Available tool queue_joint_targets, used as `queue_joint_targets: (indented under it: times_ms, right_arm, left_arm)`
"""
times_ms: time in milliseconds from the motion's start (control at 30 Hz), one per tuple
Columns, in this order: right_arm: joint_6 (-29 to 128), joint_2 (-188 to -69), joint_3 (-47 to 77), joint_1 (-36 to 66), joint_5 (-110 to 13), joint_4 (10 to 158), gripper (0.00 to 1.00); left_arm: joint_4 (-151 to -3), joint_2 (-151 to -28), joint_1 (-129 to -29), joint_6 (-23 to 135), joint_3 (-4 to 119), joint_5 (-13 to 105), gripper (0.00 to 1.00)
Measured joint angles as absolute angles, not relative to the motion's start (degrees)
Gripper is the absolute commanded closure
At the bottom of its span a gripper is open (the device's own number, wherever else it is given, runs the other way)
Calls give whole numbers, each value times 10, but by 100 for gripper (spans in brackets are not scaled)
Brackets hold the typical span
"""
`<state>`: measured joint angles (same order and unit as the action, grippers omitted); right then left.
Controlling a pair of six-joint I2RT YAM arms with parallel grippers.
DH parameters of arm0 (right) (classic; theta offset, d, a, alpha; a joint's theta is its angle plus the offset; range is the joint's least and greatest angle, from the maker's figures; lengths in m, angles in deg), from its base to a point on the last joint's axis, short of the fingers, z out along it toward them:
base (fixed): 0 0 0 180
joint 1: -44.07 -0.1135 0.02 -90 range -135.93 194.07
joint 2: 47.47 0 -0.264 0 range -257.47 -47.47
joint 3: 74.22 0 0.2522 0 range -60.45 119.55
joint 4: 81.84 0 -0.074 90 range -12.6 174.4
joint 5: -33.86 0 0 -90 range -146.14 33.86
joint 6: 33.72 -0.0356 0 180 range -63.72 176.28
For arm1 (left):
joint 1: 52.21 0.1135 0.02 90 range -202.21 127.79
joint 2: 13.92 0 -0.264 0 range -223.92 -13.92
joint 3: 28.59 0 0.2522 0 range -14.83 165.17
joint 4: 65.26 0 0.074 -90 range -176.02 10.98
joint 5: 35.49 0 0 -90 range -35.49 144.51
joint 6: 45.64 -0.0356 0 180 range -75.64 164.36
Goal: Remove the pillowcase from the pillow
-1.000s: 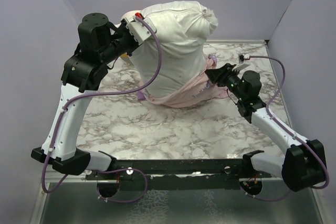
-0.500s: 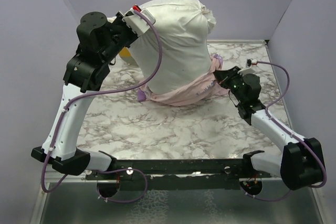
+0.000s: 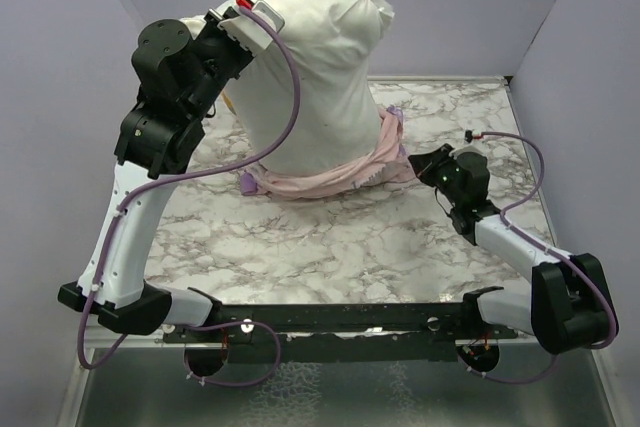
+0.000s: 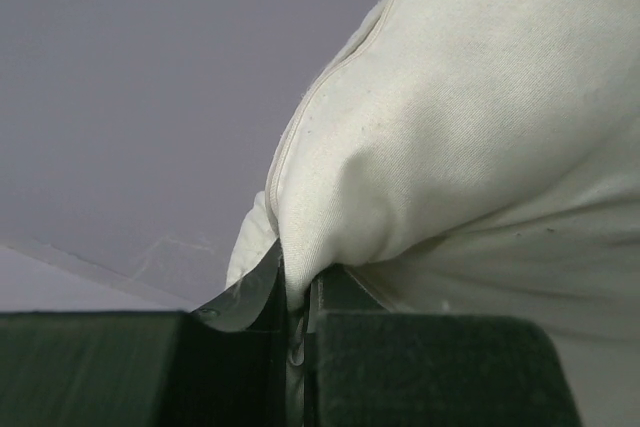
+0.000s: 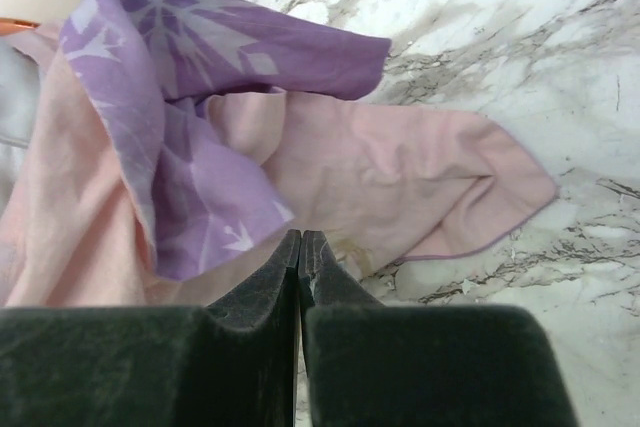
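**A:** Which container do we mark, and what does it hold?

**B:** We mark one, the pillowcase [image 3: 330, 172]. Its pale pink lining faces outward, with purple snowflake print showing at a fold, and it is bunched round the foot of the pillow [image 3: 320, 77]. Only the pillow's lower end sits in it. The rest hangs bare below the left gripper [image 4: 298, 292].

**A:** And our counts?

**B:** One pillow, one pillowcase, two grippers. The left gripper pinches a fold of white pillow cloth at the seam between closed jaws. The right gripper [image 5: 300, 239] has its jaws pressed together, tips above the pink cloth directly ahead of it. We cannot tell whether a fold is caught.

**A:** What do we note against the frame a second earlier?

**B:** The left gripper is higher, and the pillow with it, so more white shows above the pillowcase. The right gripper, then partly open over the cloth, has closed. It now sits low over the marble table [image 3: 330, 237], with the pillowcase's edge near its tips.
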<state>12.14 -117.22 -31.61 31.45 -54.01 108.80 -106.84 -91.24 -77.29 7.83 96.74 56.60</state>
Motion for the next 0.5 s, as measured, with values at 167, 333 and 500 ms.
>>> queue_joint_targets:
  times_ms: [167,333,500]
  right_arm:
    - [128,-1181,-316,314,-543,1085,60]
    - [168,-1207,-334,314,-476,1147,24]
    - [241,-1209,-353,302,-396,1205,20]
  left_arm:
    - [-1054,-915,-773,94,992,575,100]
    - [-1055,-939,-773,115,1062,575,100]
    - [-1060,-942,-770,136,1079,558,100]
